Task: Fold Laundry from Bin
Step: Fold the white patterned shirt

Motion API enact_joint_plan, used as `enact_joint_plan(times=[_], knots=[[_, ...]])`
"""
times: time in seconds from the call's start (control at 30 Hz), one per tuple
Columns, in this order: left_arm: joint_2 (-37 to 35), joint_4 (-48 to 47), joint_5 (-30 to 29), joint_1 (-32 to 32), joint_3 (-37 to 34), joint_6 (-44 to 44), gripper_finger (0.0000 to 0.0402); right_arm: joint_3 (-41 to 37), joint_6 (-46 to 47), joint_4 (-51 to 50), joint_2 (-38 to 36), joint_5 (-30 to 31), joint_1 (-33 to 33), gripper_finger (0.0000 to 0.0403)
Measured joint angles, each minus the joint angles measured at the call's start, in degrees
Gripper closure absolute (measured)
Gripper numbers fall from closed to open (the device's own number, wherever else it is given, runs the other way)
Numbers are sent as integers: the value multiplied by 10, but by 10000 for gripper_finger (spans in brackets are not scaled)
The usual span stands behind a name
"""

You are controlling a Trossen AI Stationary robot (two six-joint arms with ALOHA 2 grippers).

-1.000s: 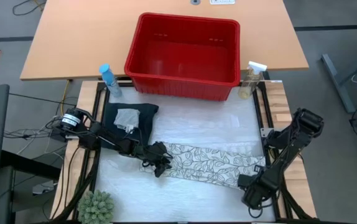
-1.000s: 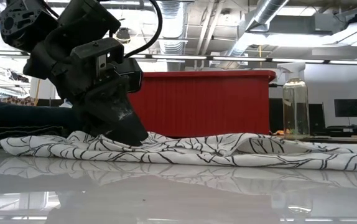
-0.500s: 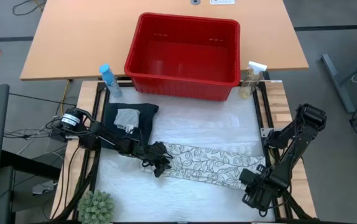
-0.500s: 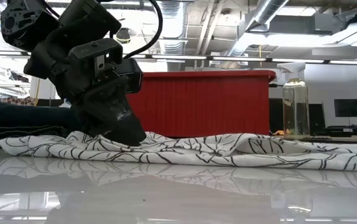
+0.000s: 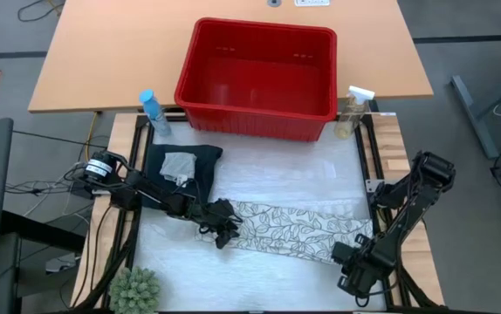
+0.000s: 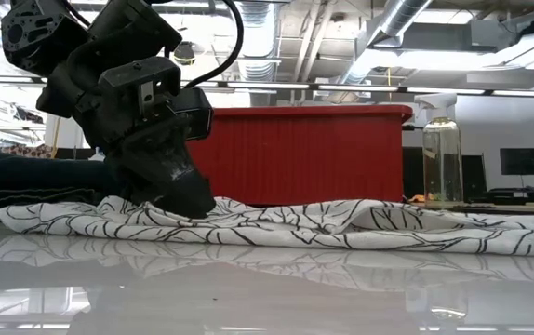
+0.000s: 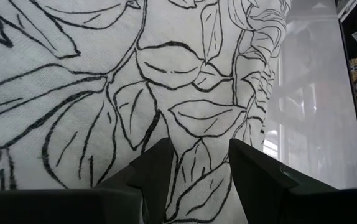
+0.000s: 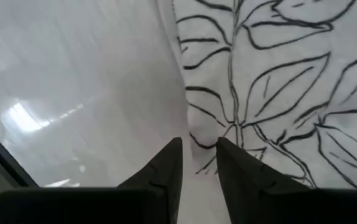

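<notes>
The white glossy table (image 5: 268,170) carries the work, with the red bin (image 5: 259,78) at its far edge between a blue spray bottle (image 5: 153,111) and a clear spray bottle (image 5: 352,112). In the bin you see no laundry. The dark trousers (image 5: 181,174) lie folded at the left side, with the small grey cloth (image 5: 179,165) on top.

The leaf-print cloth (image 5: 298,230) is spread as a long strip between both arms. Your left gripper (image 5: 220,228) is part open near its left end; the fabric lies flat under the two fingers. Your right gripper (image 5: 353,259) is at the right end, fingers narrow with the cloth's edge still flat below them.

The risk I see: if the right pinch takes only this thin edge, it may slip when you lift, and the fold becomes crooked. Also the smooth table can let the whole strip slide.
</notes>
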Motion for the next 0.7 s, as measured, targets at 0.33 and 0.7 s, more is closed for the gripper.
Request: enact_joint_plan(times=[0.33,0.7], knots=[[0,-1,4,0,0,9,246,0,-5,-51,3,-48,-6,341],[-1,-10,33,0,0,31,246,-7,44,-94,3,-90,-2,352]])
